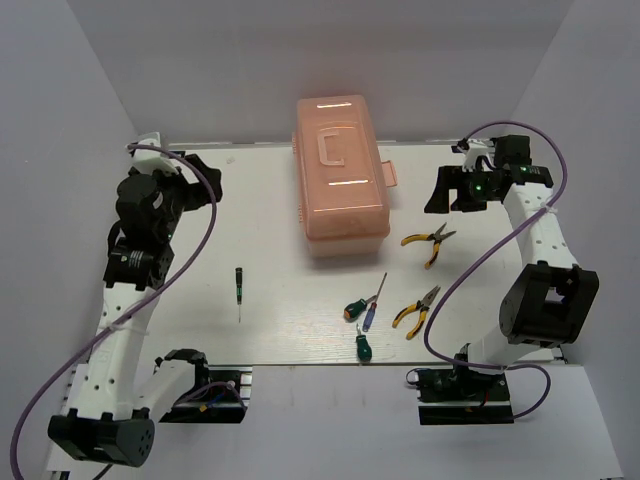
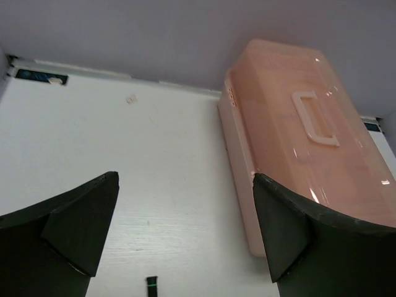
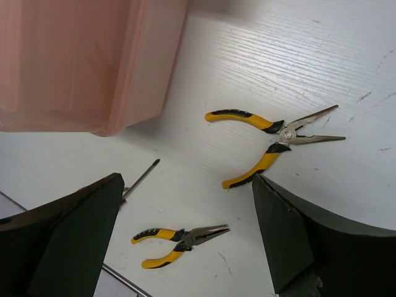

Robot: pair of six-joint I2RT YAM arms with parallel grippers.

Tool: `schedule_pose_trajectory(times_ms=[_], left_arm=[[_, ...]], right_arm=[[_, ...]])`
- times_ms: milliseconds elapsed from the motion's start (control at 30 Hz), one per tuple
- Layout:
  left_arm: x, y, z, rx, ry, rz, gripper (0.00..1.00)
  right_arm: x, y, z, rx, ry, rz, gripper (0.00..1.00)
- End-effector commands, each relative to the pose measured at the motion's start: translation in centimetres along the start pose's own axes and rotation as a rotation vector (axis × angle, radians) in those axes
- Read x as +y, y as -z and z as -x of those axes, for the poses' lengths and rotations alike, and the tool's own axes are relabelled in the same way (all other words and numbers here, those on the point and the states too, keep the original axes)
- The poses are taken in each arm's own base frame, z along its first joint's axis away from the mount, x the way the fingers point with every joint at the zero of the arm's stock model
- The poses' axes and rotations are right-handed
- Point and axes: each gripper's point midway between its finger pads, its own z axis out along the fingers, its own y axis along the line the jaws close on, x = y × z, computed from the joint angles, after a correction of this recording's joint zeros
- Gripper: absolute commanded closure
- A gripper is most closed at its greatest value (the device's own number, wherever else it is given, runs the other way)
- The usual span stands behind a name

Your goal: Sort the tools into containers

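Both hands are wide open and hold nothing. The left hand (image 2: 184,183) hangs over the white counter (image 1: 250,230), beside the closed see-through pink plastic toolbox (image 1: 340,180). The right hand (image 3: 187,184) hangs near two yellow-and-black pliers (image 3: 272,139). Closer to the front lie two short green-handled screwdrivers (image 1: 353,309) and a blue-handled screwdriver (image 1: 368,319), with a thin black-and-green screwdriver (image 1: 239,288) well apart on the left.
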Motion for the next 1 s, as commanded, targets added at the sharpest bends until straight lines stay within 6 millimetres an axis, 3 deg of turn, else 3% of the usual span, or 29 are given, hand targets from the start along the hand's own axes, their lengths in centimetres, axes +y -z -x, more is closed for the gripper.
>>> schedule_pose_trajectory(times_ms=[0,67,167,267,300,333,367,400,467,500,533,567,600,633,700,733,767,800,833,867,900,933,967], left_arm=[[-1.1,0.0,-2.4,0.086,0.074,-0.059,0.0],[-1.7,0.0,-3.4,0.113,0.09,-0.098,0.0],[-3.5,-1.0,-4.2,0.152,0.094,-0.205,0.06],[-4.4,-2.4,-5.9,0.222,0.104,-0.258,0.07],[-4.7,-2.6,-6.6,0.25,0.118,-0.277,0.14],[-4.9,-2.9,-6.7,0.262,0.121,-0.29,0.25],[-5.2,-3.2,-6.8,0.271,0.123,-0.303,0.4],[-5.4,-3.8,-7.4,0.3,0.128,-0.317,0.69],[-5.5,-4.5,-8.0,0.324,0.133,-0.324,0.93],[-5.6,-4.7,-8.5,0.342,0.137,-0.332,1.0],[-5.7,-5.1,-8.8,0.358,0.15,-0.335,1.0],[-5.7,-5.4,-8.9,0.358,0.151,-0.335,1.0],[-5.8,-5.5,-9.3,0.37,0.154,-0.344,0.79],[-5.7,-5.8,-9.7,0.383,0.156,-0.34,0.56],[-6.0,-5.9,-9.9,0.391,0.169,-0.352,0.19],[-6.5,-5.7,-10.0,0.398,0.168,-0.371,0.14],[-6.9,-6.0,-9.8,0.39,0.182,-0.392,0.11],[-7.0,-6.1,-10.3,0.395,0.184,-0.405,0.1],[-7.3,-6.1,-10.0,0.389,0.198,-0.42,0.1],[-7.6,-6.2,-10.6,0.409,0.221,-0.436,0.09],[-8.0,-6.3,-10.0,0.387,0.224,-0.46,0.09],[-8.1,-6.6,-10.6,0.4,0.237,-0.471,0.09],[-8.5,-6.8,-10.8,0.406,0.248,-0.492,0.09]], right_arm=[[1.2,1.3,1.0,-0.022,0.034,0.033,0.1],[1.3,1.6,1.1,-0.024,0.061,0.033,0.1],[3.4,2.3,1.0,-0.051,0.191,0.168,0.1],[4.4,2.8,1.9,-0.092,0.25,0.191,0.12],[4.2,2.9,3.0,-0.12,0.264,0.186,0.22],[4.3,2.9,4.0,-0.137,0.224,0.187,0.8],[4.5,3.2,5.3,-0.16,0.223,0.186,1.0],[4.4,3.3,7.2,-0.215,0.239,0.175,1.0],[6.6,3.4,10.6,-0.265,0.231,0.244,1.0],[7.3,3.4,11.8,-0.289,0.246,0.258,1.0],[8.0,3.4,14.1,-0.314,0.227,0.279,0.93],[10.1,2.4,14.9,-0.32,0.251,0.316,0.76],[10.8,1.8,15.9,-0.336,0.212,0.332,0.59],[13.2,1.1,16.9,-0.362,0.245,0.376,0.15],[14.5,0.3,18.2,-0.393,0.194,0.402,0.1],[16.2,-0.8,18.7,-0.409,0.209,0.435,0.1],[16.3,-2.0,19.0,-0.41,0.187,0.435,0.1],[17.3,-1.7,20.1,-0.429,0.151,0.45,0.1],[18.3,-4.7,19.4,-0.376,0.128,0.474,0.1],[19.0,-5.1,19.9,-0.379,0.12,0.479,0.1],[19.9,-4.7,21.1,-0.402,0.074,0.481,0.12],[21.3,-5.5,21.2,-0.404,0.078,0.485,0.14],[21.4,-7.4,20.8,-0.383,0.065,0.474,0.15]])
